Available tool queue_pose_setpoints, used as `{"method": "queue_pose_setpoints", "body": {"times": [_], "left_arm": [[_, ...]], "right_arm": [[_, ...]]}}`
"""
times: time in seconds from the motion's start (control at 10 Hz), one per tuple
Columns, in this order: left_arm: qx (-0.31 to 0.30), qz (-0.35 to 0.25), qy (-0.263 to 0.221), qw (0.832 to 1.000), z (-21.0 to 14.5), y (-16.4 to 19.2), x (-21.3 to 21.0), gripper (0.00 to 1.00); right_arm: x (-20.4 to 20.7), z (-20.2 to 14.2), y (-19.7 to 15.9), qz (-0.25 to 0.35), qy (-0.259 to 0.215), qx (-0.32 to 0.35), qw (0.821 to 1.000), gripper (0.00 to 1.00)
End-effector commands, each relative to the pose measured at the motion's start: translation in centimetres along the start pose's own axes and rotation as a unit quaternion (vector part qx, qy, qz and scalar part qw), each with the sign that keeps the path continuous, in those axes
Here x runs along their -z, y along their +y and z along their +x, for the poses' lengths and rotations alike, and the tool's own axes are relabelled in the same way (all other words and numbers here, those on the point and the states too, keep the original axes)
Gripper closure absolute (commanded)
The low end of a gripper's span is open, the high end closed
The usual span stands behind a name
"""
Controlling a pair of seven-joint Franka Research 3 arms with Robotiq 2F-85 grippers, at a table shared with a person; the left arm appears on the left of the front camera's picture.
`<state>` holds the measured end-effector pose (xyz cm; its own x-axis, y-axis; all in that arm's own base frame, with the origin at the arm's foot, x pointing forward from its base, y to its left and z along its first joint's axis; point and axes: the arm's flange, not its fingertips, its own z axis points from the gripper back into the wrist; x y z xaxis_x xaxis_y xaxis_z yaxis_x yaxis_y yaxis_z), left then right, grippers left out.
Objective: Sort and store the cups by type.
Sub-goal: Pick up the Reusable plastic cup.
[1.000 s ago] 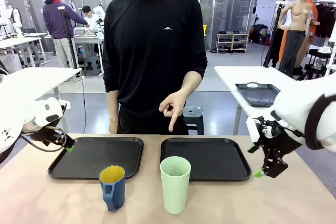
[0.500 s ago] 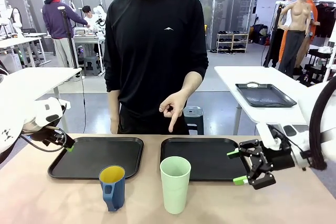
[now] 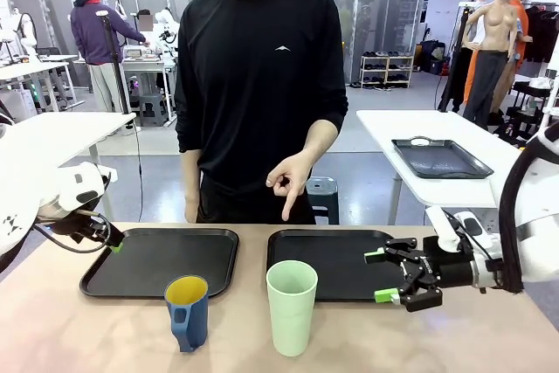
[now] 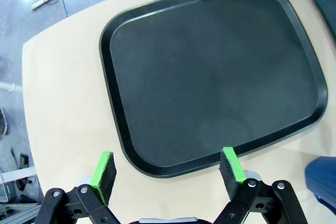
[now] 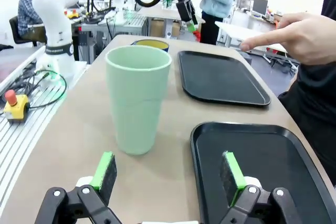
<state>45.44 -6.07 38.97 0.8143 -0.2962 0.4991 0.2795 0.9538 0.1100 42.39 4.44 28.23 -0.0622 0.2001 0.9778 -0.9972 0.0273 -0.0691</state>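
The mint-green tumbler (image 3: 291,307) stands upright on the table in front of the right tray; the right wrist view has the tumbler (image 5: 138,98) just ahead and left. The blue mug (image 3: 187,312), yellow inside, stands to its left, and its yellow rim (image 5: 151,42) peeks from behind the tumbler. My right gripper (image 3: 378,275) is open and level, pointing at the tumbler from the right, with a gap between them. In its wrist view the right gripper (image 5: 168,170) holds nothing. My left gripper (image 3: 112,242) hovers at the left tray's far-left corner, and the left gripper (image 4: 167,167) is open and empty.
Two black trays lie side by side behind the cups: the left tray (image 3: 159,259) and the right tray (image 3: 341,261). A person stands at the far side, one hand (image 3: 286,183) pointing a finger down over the right tray. Bare table surrounds the cups.
My right gripper swung from pointing down beside the right tray to level, and moved left toward the tumbler. The left arm, the cups and the person's hand stayed put.
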Motion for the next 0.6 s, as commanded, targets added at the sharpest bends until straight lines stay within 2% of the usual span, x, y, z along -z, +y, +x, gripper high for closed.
{"method": "queue_pose_setpoints", "body": {"times": [0.0, 0.1, 0.5], "left_arm": [[-0.001, 0.0, -0.001, 1.0, 0.0, 0.1, 0.0, 0.0], [-0.001, 0.0, -0.001, 1.0, 0.0, 0.1, 0.0, 0.0], [-0.001, 0.0, -0.001, 1.0, 0.0, 0.1, 0.0, 0.0]], "right_arm": [[0.7, -2.7, -0.4, 0.004, -0.01, 0.0, 1.0, 0.0], [0.0, 0.0, 0.0, 0.0, 0.0, 0.0, 1.0, 0.0], [0.0, 0.0, 0.0, 0.0, 0.0, 0.0, 1.0, 0.0]]}}
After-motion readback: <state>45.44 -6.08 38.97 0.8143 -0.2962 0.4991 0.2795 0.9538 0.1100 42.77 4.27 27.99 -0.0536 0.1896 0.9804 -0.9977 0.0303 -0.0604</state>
